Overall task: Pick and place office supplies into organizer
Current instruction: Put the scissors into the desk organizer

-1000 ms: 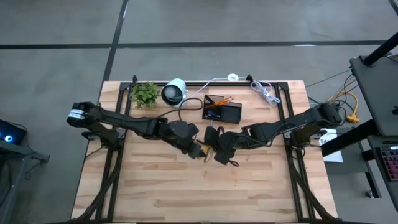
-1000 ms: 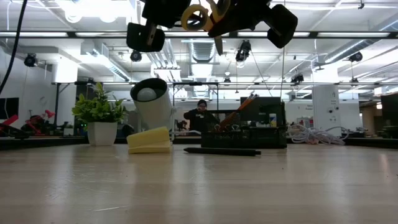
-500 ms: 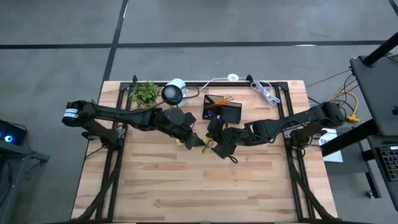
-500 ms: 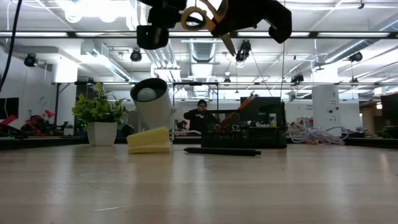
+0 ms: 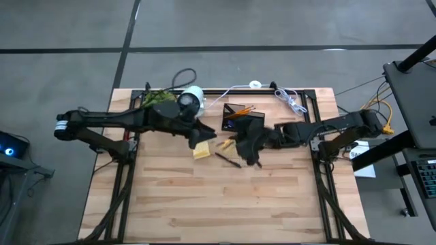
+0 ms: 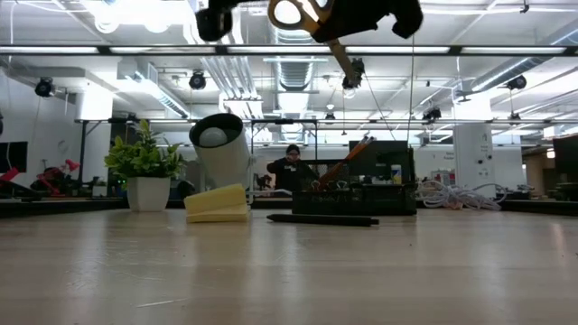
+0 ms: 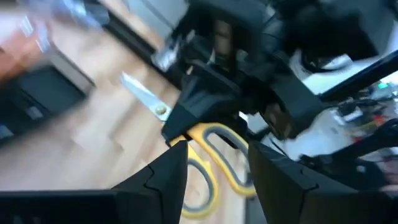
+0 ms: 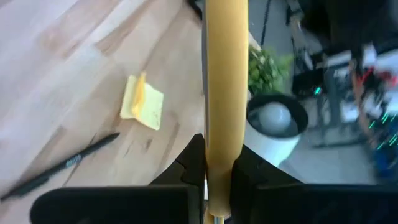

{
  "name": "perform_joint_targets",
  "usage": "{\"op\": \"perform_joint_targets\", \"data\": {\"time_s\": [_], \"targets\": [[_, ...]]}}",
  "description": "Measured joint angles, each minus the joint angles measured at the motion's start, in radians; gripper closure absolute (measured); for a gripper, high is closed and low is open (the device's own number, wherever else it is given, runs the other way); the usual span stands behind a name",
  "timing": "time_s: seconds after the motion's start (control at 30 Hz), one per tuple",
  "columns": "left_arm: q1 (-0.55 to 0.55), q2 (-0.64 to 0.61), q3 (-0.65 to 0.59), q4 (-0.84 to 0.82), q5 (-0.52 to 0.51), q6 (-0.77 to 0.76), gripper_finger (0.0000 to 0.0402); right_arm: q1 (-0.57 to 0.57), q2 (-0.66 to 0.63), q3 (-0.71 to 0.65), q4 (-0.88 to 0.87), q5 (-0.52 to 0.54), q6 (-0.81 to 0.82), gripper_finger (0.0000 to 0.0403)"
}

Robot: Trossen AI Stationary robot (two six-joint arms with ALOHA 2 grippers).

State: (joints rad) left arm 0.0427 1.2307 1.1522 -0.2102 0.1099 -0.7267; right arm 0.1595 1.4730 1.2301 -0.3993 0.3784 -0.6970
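Note:
The yellow-handled scissors [image 6: 307, 13] hang high above the table, and my right gripper [image 8: 221, 165] is shut on them. In the high view the right gripper [image 5: 237, 141] is just in front of the black organizer [image 5: 248, 122], which holds orange pencils [image 5: 242, 109]. My left gripper [image 7: 216, 148] is open and stands a little to the left of the scissors [image 5: 225, 143], apart from them. A yellow sticky-note pad [image 5: 201, 150] and a black pen [image 5: 228, 160] lie flat on the table below. My right gripper pinches the scissors' yellow handle [image 8: 225, 143] between its two fingers; the handle shows edge-on between them. The scissors are lifted clear of the table, and their blades [image 6: 341, 59] slant downward below the gripper.
A potted plant [image 5: 158, 99] and a white round lamp-like device [image 5: 192, 99] stand at the far left. A white cable [image 5: 289, 101] lies at the far right. A person [image 6: 291, 167] sits in the room beyond. Bare wood spans the table's near half.
Both arms have risen and gone toward the far edge. My left gripper has come away from the scissors and drawn back to the left. My right gripper has rolled and carried the scissors toward the organizer, uncovering the pad and pen.

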Motion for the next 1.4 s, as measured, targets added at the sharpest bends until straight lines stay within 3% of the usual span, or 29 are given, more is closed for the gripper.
{"op": "perform_joint_targets", "data": {"time_s": [0.27, 0.63, 1.13, 1.4], "targets": [[-0.003, -0.115, 0.000, -0.008, -0.192, 0.110, 0.0249, -0.155, -0.051, -0.013, 0.094, -0.171, 0.180, 0.0379], [-0.022, -0.186, -0.001, -0.054, -0.225, 0.116, 0.0249, -0.363, -0.064, -0.099, 0.381, -0.428, 0.373, 0.0380], [-0.023, -0.182, -0.001, -0.086, -0.288, 0.133, 0.0249, -0.595, -0.049, -0.356, 0.930, -0.572, 0.645, 0.0380], [-0.023, -0.161, -0.002, -0.080, -0.362, 0.130, 0.0249, -0.683, 0.026, -0.444, 1.172, -0.575, 0.782, 0.0380]]}}
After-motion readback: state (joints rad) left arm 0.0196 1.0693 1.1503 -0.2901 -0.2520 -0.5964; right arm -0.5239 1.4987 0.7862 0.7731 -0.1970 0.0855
